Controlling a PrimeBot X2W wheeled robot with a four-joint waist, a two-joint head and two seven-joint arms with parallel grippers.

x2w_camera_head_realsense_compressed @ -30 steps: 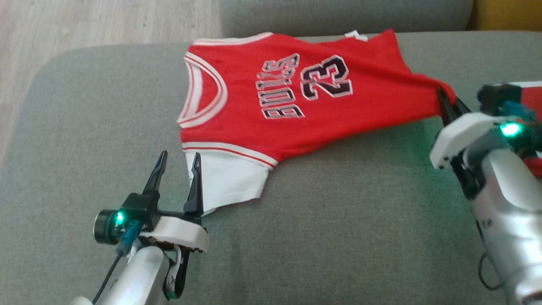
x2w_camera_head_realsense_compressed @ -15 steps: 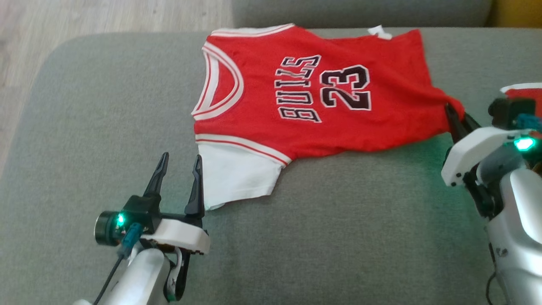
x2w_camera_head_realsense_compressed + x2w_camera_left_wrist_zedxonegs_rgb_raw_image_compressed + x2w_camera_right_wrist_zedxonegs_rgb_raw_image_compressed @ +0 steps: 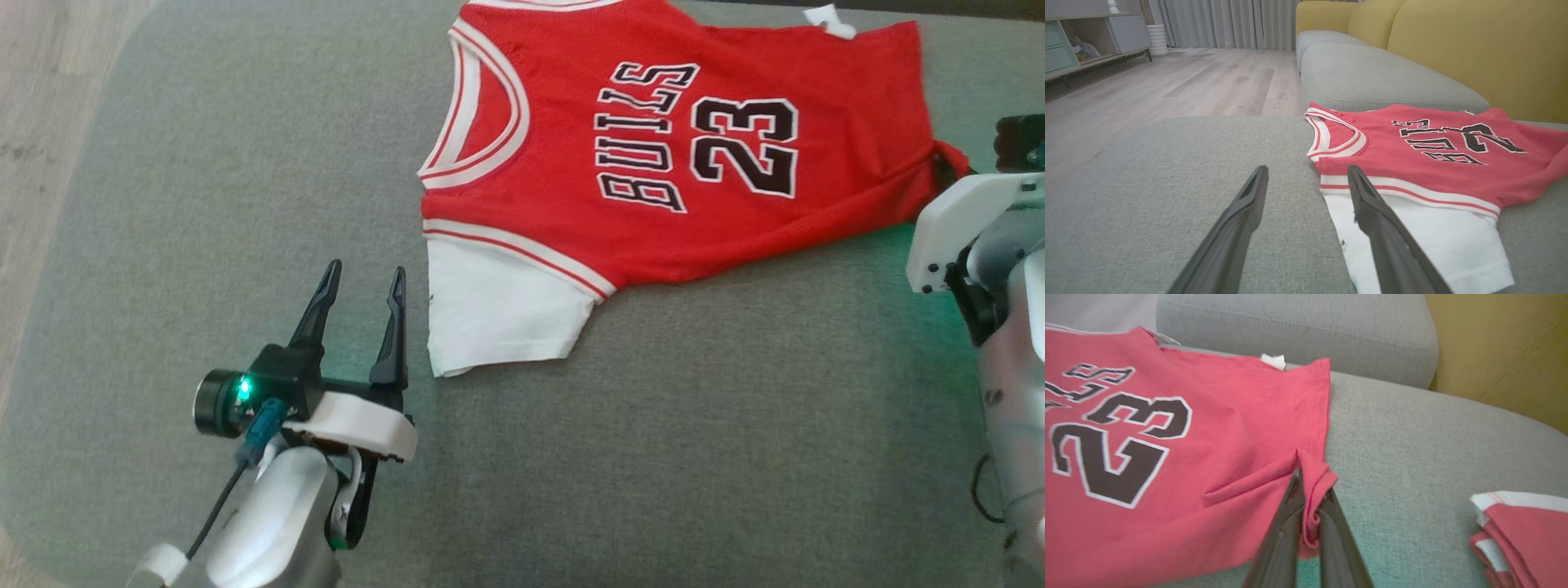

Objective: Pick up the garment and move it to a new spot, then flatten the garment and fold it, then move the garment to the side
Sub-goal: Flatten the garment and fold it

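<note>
**Position.** The garment lies front up on the grey seat cushion, toward the far edge. Its neck opening faces the cushion's left edge and its hem faces the right edge. The white sleeve points toward the near edge.

**Grippers.** The right gripper has its 2 fingers closed on a bunched fold at the near corner of the hem. The left gripper has its fingers apart and holds nothing. It sits over bare cushion just beside the sleeve's left side.

**Step in hand (judged).** The garment is being flattened after placement.

1. Draw the hem corner toward the cushion's right edge. Stay low, so the cloth slides and does not lift.
2. Pull only until the crease running from the clamped corner goes flat. Further pull would probably drag the whole garment.
3. Use the left gripper as an anchor at the sleeve or shoulder seam. Close it on 1 layer edge.
4. Release the hem only once it lies flat.

**Caution.** A folded red garment lies near the right gripper. Stop the pull short of it.
</note>
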